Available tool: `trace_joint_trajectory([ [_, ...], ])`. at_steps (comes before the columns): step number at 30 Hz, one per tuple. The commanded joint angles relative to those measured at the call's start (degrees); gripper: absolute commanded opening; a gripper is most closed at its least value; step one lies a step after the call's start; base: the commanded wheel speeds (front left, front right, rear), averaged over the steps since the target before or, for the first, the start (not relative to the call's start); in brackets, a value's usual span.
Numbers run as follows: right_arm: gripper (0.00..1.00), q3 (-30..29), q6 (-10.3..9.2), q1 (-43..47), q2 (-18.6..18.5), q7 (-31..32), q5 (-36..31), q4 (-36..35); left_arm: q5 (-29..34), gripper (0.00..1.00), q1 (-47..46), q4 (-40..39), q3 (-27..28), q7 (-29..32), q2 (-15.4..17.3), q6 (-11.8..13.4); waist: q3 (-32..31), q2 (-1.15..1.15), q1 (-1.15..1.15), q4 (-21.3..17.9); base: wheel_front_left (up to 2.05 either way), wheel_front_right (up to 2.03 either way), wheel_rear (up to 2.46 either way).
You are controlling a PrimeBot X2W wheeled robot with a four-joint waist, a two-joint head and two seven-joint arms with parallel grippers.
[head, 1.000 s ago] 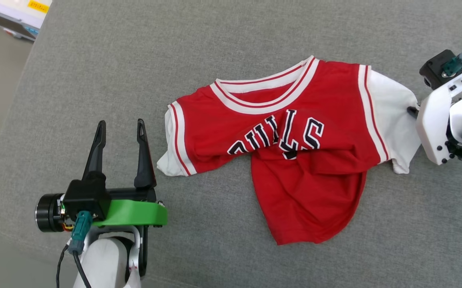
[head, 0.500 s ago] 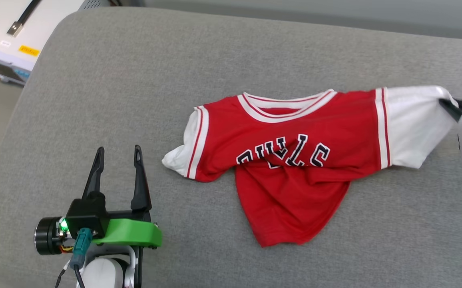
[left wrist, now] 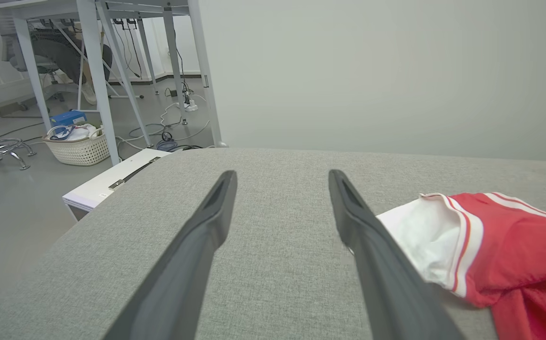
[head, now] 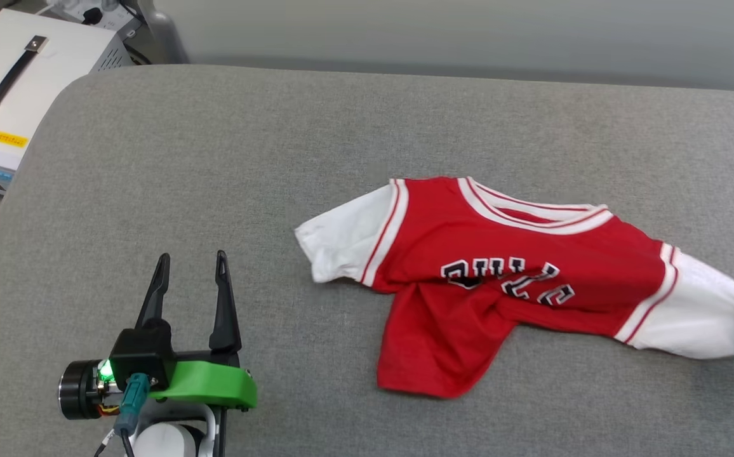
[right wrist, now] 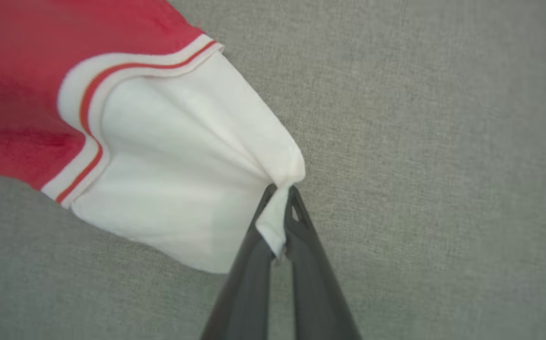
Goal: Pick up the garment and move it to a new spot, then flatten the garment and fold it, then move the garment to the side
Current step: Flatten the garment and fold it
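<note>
Jersey [head: 519,254] lay crumpled on the grey cushion [head: 214,158], right of centre in the head view, lower body bunched and twisted under the lettering. Right tool [right wrist: 280,190] was pinched tight on the tip of one white sleeve [right wrist: 183,165], cloth drawn taut toward it; the rest of the jersey rested on the cushion. Left tool [head: 190,257] stood wide and empty, near the other sleeve [head: 341,244] but apart from it. Judged: relocation step in hand, grasp made, release not yet done. Left to do: flattening, folding, moving aside
</note>
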Motion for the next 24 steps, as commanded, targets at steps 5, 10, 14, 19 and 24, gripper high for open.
trace_joint_trajectory([
  [5,0.0,-3.81,-0.03,6.98,1.31,0.67,-0.57,2.62,0.22,1.0,0.83,0.57,0.4,-0.34,-0.36,-0.93,-0.63,0.0,0.0,0.04,0.0,0.0,0.0],
  [10,0.0,-6.03,-0.03,10.44,4.06,0.65,-2.98,3.75,0.43,1.0,0.2,1.42,1.43,-0.34,-0.21,-1.79,-1.09,0.0,0.0,0.09,0.0,0.0,0.0],
  [14,0.95,-8.92,-0.03,11.08,6.13,-2.13,-5.24,3.05,0.69,1.0,-0.67,2.29,2.36,-0.34,0.79,-2.83,-1.61,0.0,0.0,-0.24,0.0,0.0,0.0],
  [19,1.0,-15.04,-0.03,10.5,8.25,-9.33,-11.83,-0.08,0.47,1.0,-3.54,3.94,3.71,-0.34,3.13,-5.02,-2.42,0.0,0.0,-1.0,0.0,0.0,0.0],
  [24,1.0,-22.94,-0.03,10.77,12.58,-16.1,-20.23,-6.44,-0.7,1.0,-9.1,7.11,3.91,-0.34,6.32,-8.16,-2.92,0.0,0.0,-2.2,0.0,0.0,0.0],
])
